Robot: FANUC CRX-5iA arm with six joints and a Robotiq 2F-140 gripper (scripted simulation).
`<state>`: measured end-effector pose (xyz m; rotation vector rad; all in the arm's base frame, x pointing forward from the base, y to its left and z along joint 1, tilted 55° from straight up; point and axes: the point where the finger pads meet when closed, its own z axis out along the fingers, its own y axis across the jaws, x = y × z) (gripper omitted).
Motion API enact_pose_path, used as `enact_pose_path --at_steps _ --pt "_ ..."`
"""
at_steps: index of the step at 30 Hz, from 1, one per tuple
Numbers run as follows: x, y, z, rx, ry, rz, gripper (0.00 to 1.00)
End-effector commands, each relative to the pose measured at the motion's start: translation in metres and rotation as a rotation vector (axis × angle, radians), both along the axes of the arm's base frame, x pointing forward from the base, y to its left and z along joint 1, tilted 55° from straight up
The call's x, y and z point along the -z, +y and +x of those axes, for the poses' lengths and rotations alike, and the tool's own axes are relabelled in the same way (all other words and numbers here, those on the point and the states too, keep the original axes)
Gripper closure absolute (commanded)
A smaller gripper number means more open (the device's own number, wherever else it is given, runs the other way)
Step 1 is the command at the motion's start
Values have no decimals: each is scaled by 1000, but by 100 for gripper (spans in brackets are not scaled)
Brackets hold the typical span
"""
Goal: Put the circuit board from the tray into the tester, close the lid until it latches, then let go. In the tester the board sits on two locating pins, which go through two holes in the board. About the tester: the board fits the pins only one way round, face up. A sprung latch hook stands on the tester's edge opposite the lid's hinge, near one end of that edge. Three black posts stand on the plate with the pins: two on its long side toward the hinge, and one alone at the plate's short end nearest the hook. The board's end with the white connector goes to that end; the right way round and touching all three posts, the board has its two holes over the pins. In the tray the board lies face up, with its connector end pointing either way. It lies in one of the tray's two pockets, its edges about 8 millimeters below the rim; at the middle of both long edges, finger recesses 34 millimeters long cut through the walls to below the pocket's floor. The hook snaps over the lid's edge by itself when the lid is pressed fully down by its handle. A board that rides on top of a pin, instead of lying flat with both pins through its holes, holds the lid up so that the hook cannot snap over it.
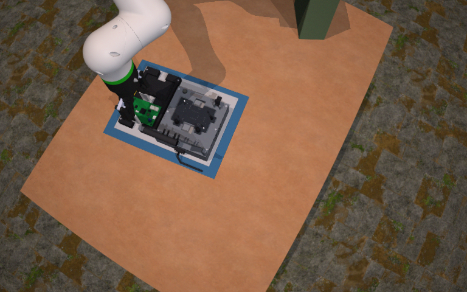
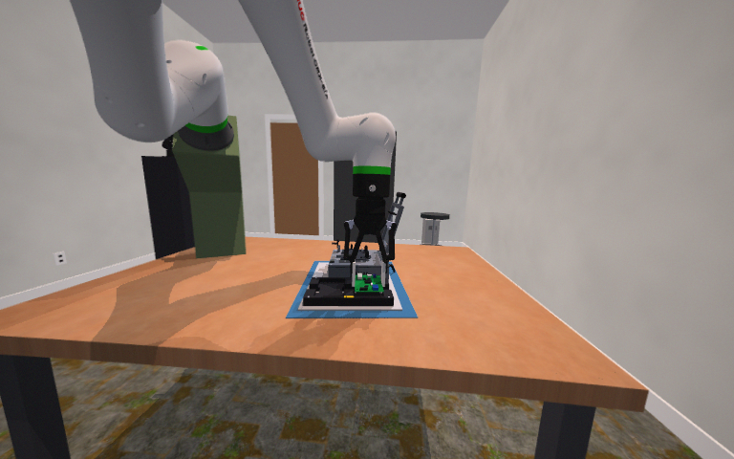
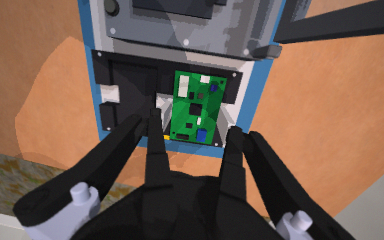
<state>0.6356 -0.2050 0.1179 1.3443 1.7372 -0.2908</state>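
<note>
The green circuit board (image 1: 155, 112) (image 2: 370, 285) (image 3: 212, 107) is face up, slightly above its pocket in the black tray (image 1: 174, 81) (image 2: 324, 300) (image 3: 101, 70). Its end with white parts faces the tester. My gripper (image 1: 141, 109) (image 2: 369, 276) (image 3: 195, 110) is shut on the board, a finger at each long edge. The grey tester (image 1: 213, 132) (image 2: 339, 268) (image 3: 150, 37) is beside the tray. Its dark plate (image 1: 196, 111) carries three black posts and no board. The lid (image 2: 394, 220) stands open; the latch hook (image 1: 217, 100) is on the opposite edge. The pins are too small to tell.
The lid's handle (image 1: 191, 167) (image 3: 340, 22) sticks out past the tester's hinge side. The tray's other pocket (image 3: 132, 92) is empty. A blue-edged mat (image 1: 118, 131) (image 2: 297, 312) lies under both. A green pillar (image 1: 315, 20) (image 2: 219, 216) stands farther off on the table.
</note>
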Motion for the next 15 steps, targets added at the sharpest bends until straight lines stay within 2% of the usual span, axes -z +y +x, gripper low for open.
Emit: enact_pose_path --at_steps 1,15 --pt "0 1 0 0 0 0 54" --pt "-5 6 -4 0 0 0 54"
